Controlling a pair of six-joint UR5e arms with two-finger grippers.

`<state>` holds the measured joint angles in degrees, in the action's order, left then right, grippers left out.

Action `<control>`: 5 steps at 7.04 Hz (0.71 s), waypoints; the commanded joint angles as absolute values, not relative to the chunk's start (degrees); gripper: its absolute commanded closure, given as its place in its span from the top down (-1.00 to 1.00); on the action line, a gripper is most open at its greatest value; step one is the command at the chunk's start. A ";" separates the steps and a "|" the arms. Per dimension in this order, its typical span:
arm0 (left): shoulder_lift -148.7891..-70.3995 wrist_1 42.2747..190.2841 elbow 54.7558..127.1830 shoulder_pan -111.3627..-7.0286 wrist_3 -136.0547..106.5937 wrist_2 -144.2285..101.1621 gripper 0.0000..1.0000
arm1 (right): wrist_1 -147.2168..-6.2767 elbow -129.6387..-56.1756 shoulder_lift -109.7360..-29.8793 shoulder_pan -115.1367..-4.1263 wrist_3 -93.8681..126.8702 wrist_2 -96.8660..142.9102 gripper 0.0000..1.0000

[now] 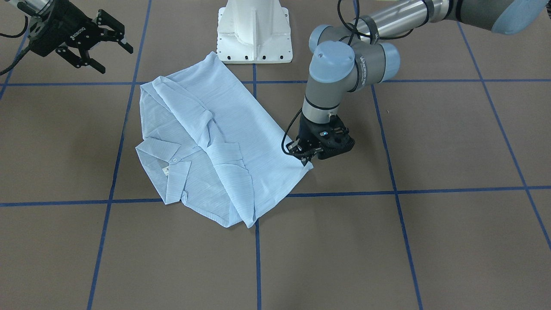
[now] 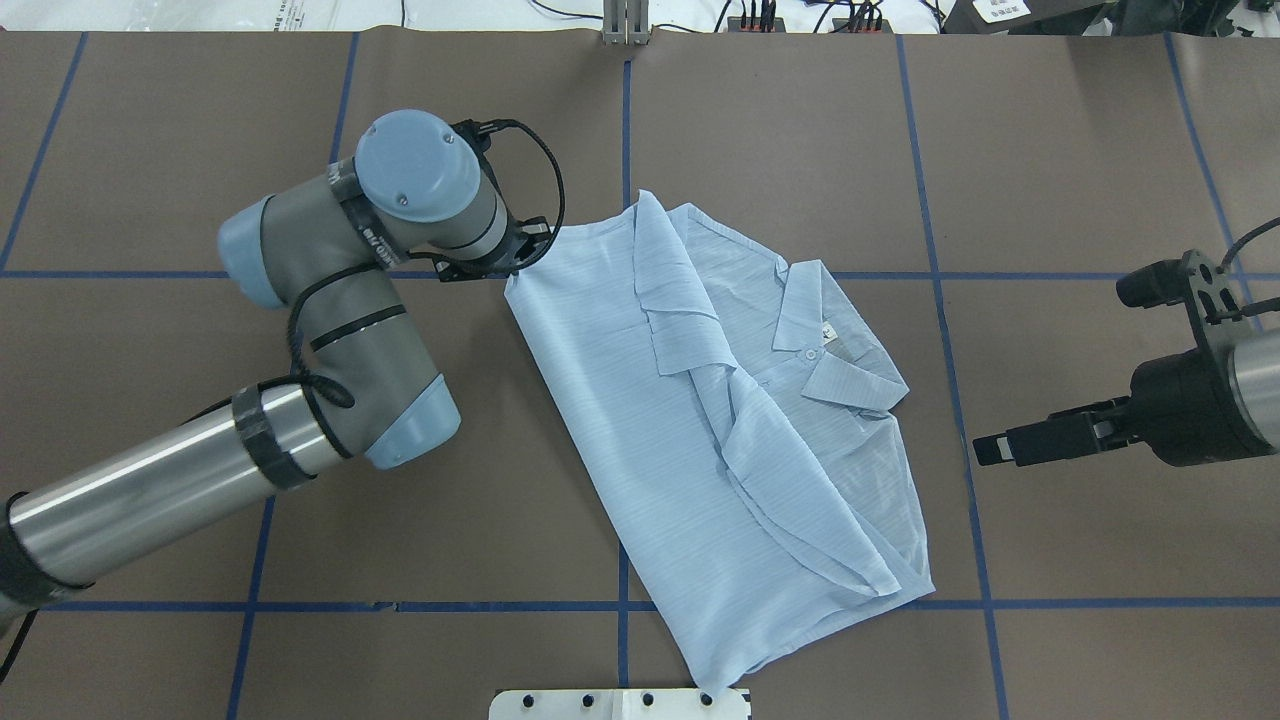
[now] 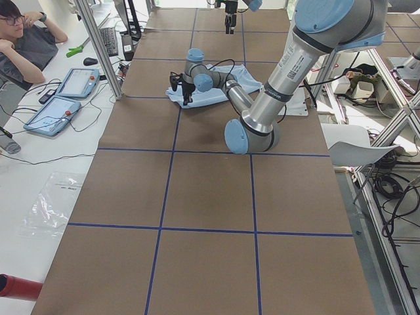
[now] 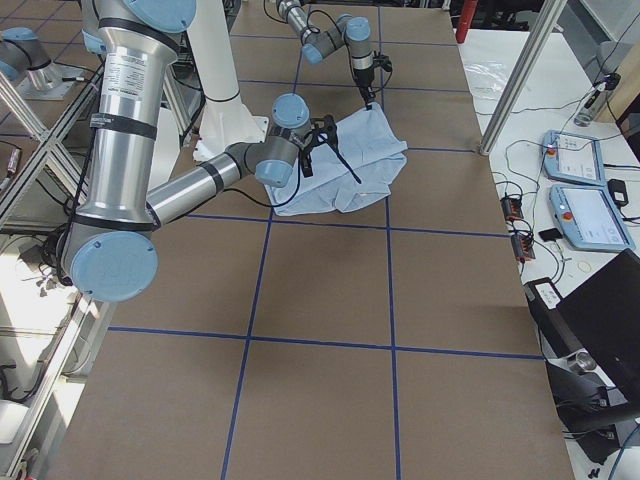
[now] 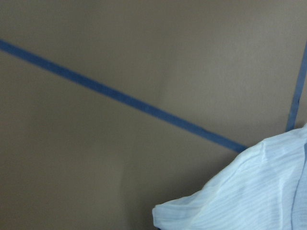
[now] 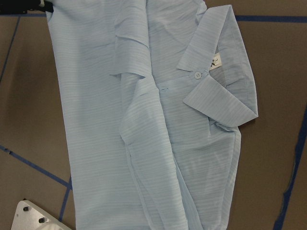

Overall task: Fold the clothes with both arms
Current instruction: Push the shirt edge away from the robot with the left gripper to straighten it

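Note:
The pale-blue striped shirt (image 1: 224, 129) (image 2: 700, 430) lies partly folded on the brown table, sleeves turned in, its collar (image 6: 216, 96) and neck label (image 6: 215, 61) facing up. My left gripper (image 1: 306, 159) (image 2: 520, 262) points down at the shirt's corner farthest from the base, right at the cloth's edge; its fingers are shut. Its wrist view shows only that corner (image 5: 259, 187) on the table, no fingers. Raised above the table beside the collar end, my right gripper (image 1: 115, 59) (image 2: 985, 450) is open and holds nothing.
The white pedestal base (image 1: 254, 34) (image 2: 620, 703) touches the shirt's near corner. Blue tape lines (image 1: 258, 258) cross the table. A seated person (image 3: 20, 39) and teach pendants (image 4: 580, 180) are at a side table beyond the far edge.

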<state>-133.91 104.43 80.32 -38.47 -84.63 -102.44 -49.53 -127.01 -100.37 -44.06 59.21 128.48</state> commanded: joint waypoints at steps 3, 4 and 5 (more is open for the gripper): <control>-144.84 128.07 53.65 -42.54 -80.87 -96.98 -1.00 | -49.57 -126.91 -100.11 -44.12 59.24 128.41 1.00; -145.28 132.49 50.92 -42.63 -80.60 -96.25 -1.00 | -49.57 -126.65 -100.02 -43.95 59.24 128.32 1.00; -145.37 133.15 50.89 -42.63 -80.51 -95.28 -1.00 | -49.57 -125.43 -98.11 -44.12 59.24 128.23 1.00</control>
<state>-144.99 130.29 52.41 -42.52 -80.80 -96.67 -49.57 -126.45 -99.59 -44.05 59.24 128.32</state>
